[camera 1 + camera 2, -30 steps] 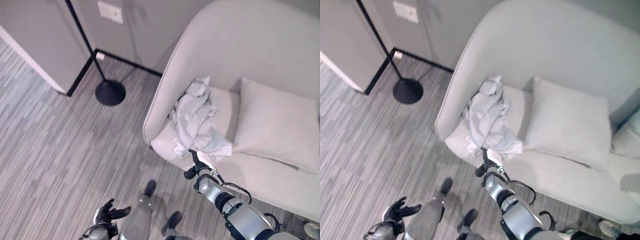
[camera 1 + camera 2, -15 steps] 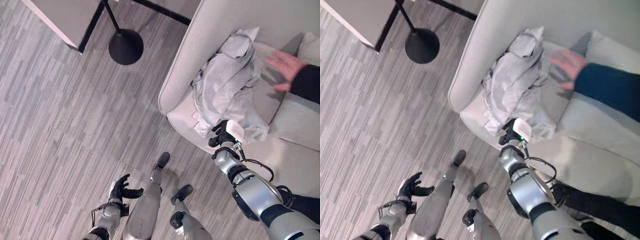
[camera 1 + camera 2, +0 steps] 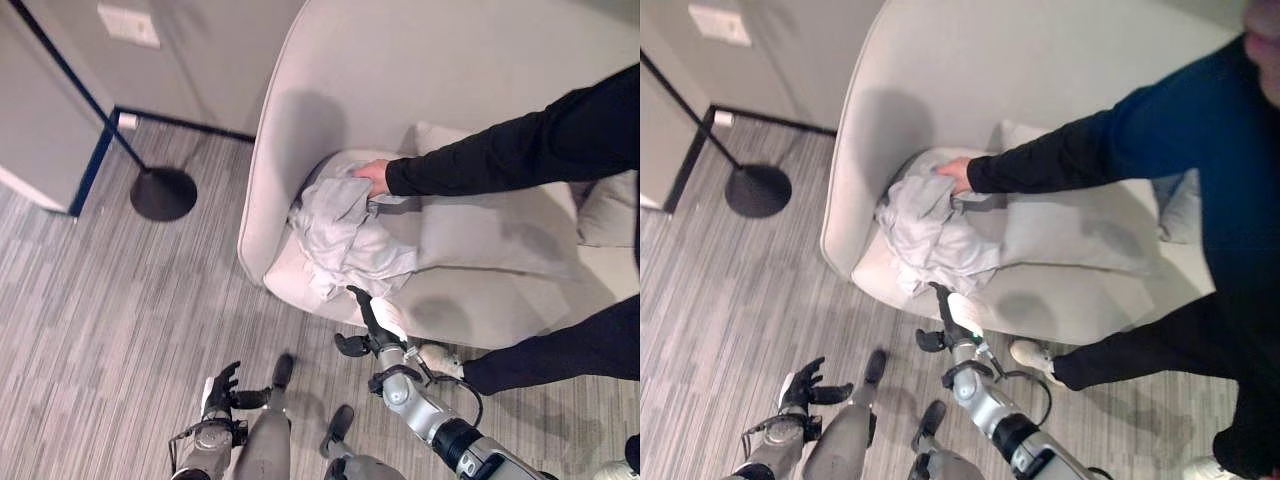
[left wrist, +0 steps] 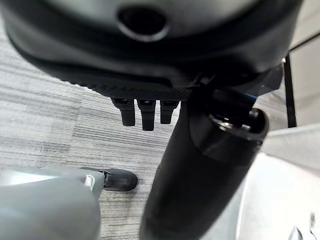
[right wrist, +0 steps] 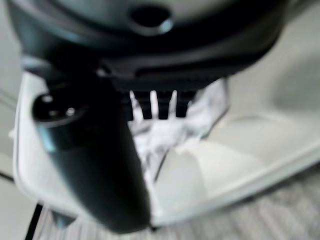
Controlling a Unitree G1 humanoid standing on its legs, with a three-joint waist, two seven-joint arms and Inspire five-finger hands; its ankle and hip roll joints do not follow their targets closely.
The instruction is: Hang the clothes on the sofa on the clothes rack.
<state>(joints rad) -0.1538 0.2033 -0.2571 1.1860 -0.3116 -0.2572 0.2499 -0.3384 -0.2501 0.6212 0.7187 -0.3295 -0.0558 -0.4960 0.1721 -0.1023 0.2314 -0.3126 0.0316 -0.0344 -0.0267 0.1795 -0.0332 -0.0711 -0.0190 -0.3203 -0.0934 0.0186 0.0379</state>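
Clothes (image 3: 350,235) lie bunched on the sofa (image 3: 330,90) seat. Left hand (image 3: 222,388) hangs open over the floor left of the sofa, idle. Person's hand (image 3: 374,175) has now reached in onto the pile's top. Right hand (image 3: 365,322), fingers straight, is still at the seat's front edge: no grasp yet.

A lounge-like room is showing: a pale sofa (image 3: 330,90) with a cushion (image 3: 480,235) is standing on grey plank flooring (image 3: 90,300), beside a black rack base (image 3: 163,193).
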